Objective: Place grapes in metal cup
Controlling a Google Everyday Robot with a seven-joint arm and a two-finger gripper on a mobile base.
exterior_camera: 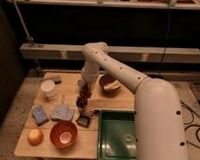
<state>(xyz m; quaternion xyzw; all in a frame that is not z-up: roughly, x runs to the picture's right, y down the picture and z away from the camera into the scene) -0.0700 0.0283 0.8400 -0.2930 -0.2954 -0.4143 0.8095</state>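
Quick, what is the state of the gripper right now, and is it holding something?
Gripper: over the middle of the table, opening at the grapes, which hang below it.

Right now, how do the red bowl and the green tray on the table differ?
The red bowl is round and orange-red; the green tray is rectangular and dark green. The bowl is smaller, at the front left; the tray fills the front right corner. Both are open-topped and sit on the table. The gripper hangs behind them over mid-table, at the grapes.
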